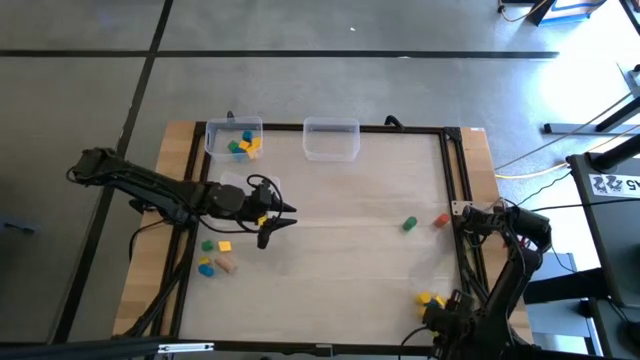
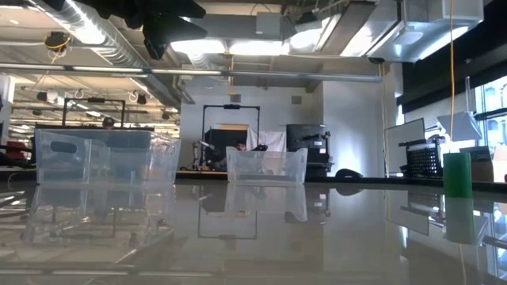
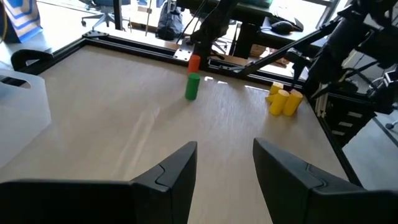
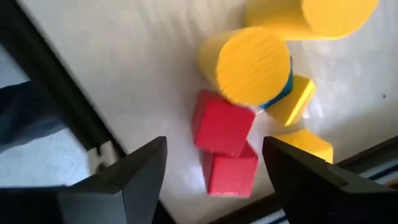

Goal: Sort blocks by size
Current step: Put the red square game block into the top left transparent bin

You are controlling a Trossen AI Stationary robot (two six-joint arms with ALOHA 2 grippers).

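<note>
The blocks lie in groups. A yellow cylinder [image 4: 252, 65], two red cubes [image 4: 224, 146] and more yellow pieces [image 1: 431, 298] cluster at the near right. My right gripper [image 4: 214, 148] points down over them, open, with the red cubes in the gap below its fingers. A green cylinder [image 3: 192, 86] and an orange-red block [image 3: 194, 62] stand at mid right. Green, yellow, blue and tan blocks [image 1: 214, 256] lie at the near left. My left gripper [image 3: 225, 148] hovers open and holds nothing at centre left [image 1: 280, 222].
Two clear bins stand at the far edge: the left one [image 1: 214, 128] holds several blocks, the right one [image 1: 331, 152] shows none. A black frame rail [image 1: 452, 180] borders the table on the right, close to the near-right cluster. The table's middle is bare.
</note>
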